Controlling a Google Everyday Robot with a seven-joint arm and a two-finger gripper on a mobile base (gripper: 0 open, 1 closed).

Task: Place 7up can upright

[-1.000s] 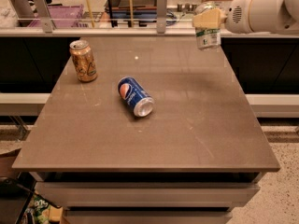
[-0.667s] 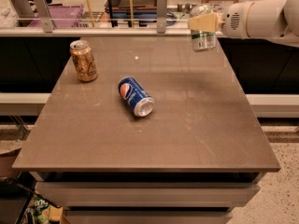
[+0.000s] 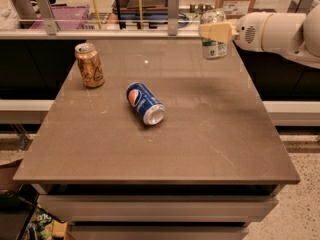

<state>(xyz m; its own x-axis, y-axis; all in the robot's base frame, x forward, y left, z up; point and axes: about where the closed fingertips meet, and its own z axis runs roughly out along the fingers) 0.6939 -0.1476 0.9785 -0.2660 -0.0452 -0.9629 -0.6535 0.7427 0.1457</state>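
Can: pale white-and-green aluminium 7up can (image 3: 214,49), upright, far right (middle hidden by finger).
Gripper: cream two-finger gripper (image 3: 216,32), clenched around it.

The 7up can (image 3: 214,48), pale white and green with a silver top, hangs upright, clamped in the claw (image 3: 216,32) above the far right part of the bench (image 3: 200,144).
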